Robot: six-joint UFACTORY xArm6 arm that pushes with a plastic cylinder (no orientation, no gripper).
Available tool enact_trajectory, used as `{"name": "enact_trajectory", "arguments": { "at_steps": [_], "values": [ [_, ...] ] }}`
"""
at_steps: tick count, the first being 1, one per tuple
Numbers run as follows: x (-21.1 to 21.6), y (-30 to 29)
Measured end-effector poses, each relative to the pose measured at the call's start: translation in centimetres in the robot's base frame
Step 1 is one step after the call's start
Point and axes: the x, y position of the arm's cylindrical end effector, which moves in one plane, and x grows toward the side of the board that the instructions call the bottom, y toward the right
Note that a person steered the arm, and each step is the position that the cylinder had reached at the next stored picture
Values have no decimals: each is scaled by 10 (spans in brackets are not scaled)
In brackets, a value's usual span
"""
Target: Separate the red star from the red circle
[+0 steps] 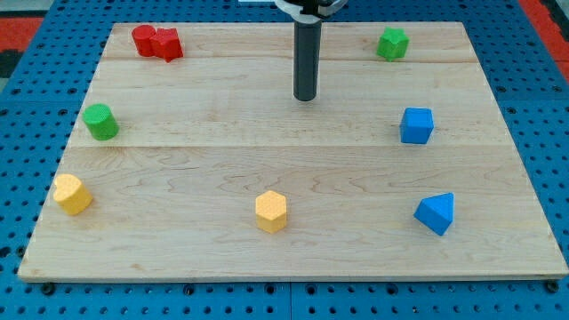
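Well, my tip [305, 97] mid-board; red star [167, 44] touching red circle [143, 40].

red circle [143, 39] | touching red star [167, 44] | board's top-left

no text, label, brand, number or sign can be read anywhere on the bench [293, 178] or blocks.

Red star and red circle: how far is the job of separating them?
Nothing looks done: the red circle and red star touch at the view's top left. My tip stands well to their right, near the top centre, touching no block. Approaching and pushing them apart are left.
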Motion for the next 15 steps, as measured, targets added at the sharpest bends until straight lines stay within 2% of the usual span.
{"name": "enact_trajectory", "arguments": {
  "at_steps": [10, 11, 12, 13, 14, 15],
  "values": [
    [-13, -13],
    [-38, -40],
    [-91, -83],
    [-147, -151],
    [-157, -179],
    [-157, -179]
  ]
}}
